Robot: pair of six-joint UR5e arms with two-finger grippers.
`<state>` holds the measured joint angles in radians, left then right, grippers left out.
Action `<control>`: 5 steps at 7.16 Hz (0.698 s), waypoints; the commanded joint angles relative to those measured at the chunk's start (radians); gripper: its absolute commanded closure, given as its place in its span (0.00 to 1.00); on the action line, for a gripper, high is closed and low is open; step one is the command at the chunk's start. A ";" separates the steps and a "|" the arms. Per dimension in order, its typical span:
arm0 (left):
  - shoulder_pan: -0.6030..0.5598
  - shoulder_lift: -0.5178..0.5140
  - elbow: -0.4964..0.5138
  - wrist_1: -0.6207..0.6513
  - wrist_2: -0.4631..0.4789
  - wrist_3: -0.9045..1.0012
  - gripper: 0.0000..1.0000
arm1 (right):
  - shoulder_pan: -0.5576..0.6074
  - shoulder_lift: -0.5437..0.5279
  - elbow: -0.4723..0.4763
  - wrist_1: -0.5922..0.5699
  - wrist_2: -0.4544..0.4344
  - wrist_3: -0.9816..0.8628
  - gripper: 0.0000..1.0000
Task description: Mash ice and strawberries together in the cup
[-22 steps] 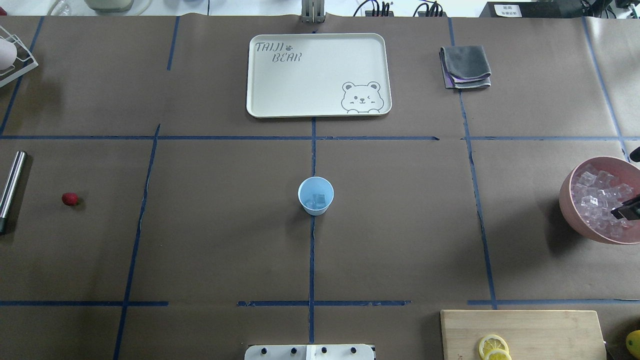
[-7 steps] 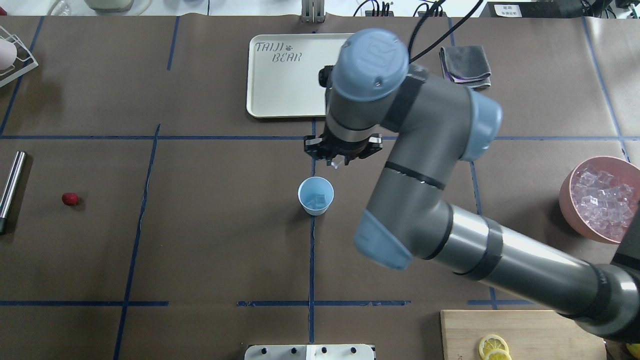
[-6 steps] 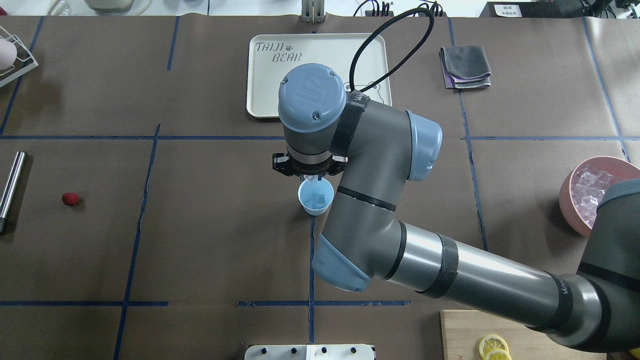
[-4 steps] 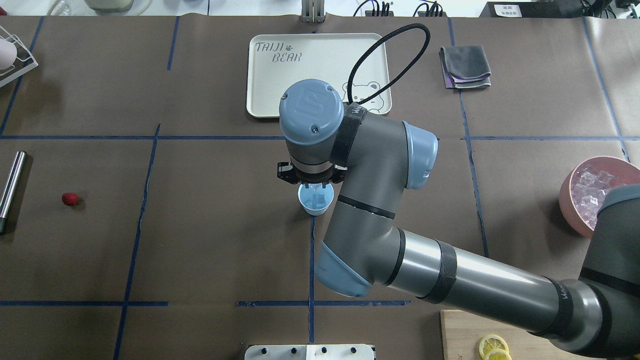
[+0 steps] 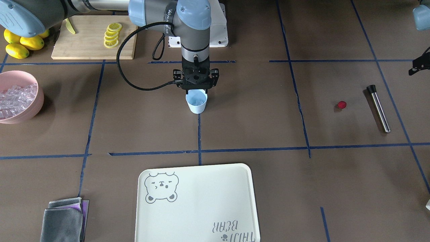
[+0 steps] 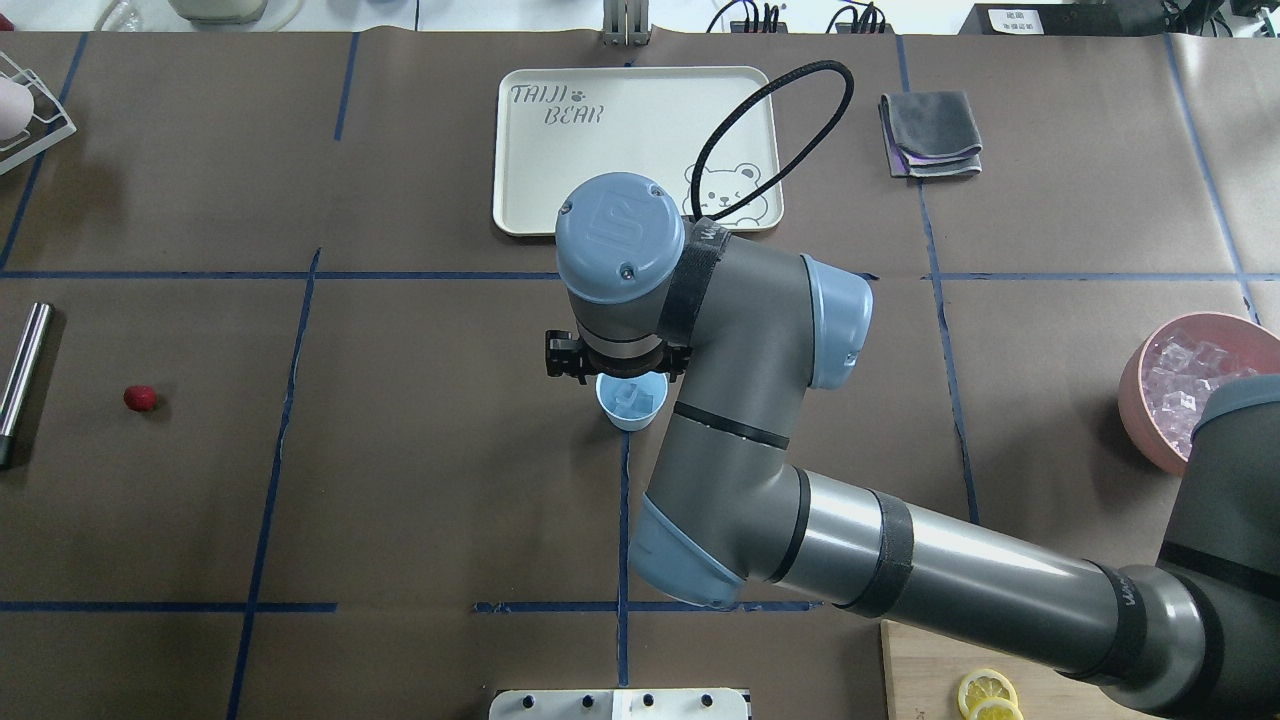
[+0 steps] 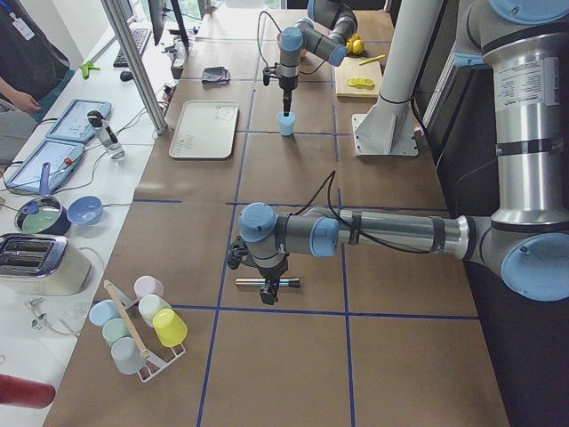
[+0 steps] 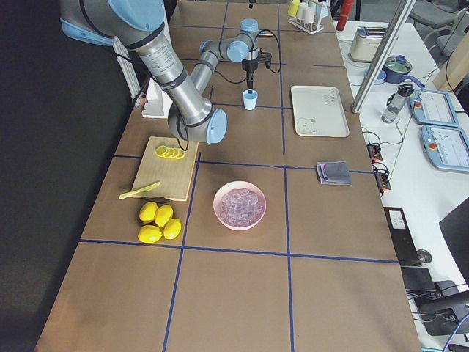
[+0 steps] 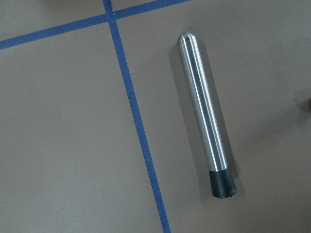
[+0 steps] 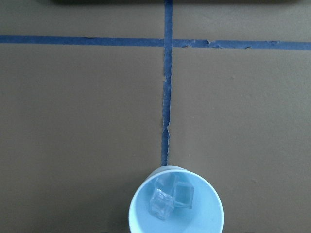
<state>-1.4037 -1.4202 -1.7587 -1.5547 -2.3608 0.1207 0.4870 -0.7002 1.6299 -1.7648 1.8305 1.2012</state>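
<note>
Overhead exterior: worktop [image 6: 400, 500] covered in brown paper, divided into a grid by blue tape. On the far side are a cream bear-print tray [image 6: 600, 170] and a folded grey cloth [image 6: 930, 130]. On the robot's right are a pink bowl [image 5: 36, 107] of ice cubes, a wooden board [image 5: 84, 43] with lemon slices, and whole lemons [image 5: 20, 45] beside it. The side views show white side tables carrying a toaster, bowls and tablets, and a rack of pastel cups [image 7: 138, 325] at the left end.

Right gripper [image 5: 196, 90] points straight down, directly above the cup [image 5: 197, 107], close to its rim. Jaws are open and touch nothing.
Cup is upright on the centre tape line, with three pieces of ice [image 10: 171, 196] at the bottom.

Left gripper [image 7: 266, 292] hangs over the steel muddler [image 9: 204, 111], which lies flat on the worktop. Jaws: wide open and empty.
Strawberry [image 6: 140, 398] lies on the bare paper near the muddler, well apart from the cup.
</note>
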 commanded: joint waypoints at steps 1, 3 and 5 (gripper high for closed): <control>0.000 -0.003 -0.005 0.002 0.002 0.004 0.00 | 0.086 -0.013 0.030 -0.005 0.024 -0.028 0.01; -0.001 -0.014 -0.019 0.001 0.002 -0.003 0.00 | 0.299 -0.135 0.108 -0.007 0.207 -0.278 0.01; -0.001 -0.095 -0.005 0.001 0.008 -0.007 0.00 | 0.500 -0.261 0.113 -0.007 0.320 -0.589 0.01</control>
<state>-1.4049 -1.4827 -1.7660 -1.5536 -2.3578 0.1158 0.8631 -0.8816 1.7348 -1.7716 2.0780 0.7997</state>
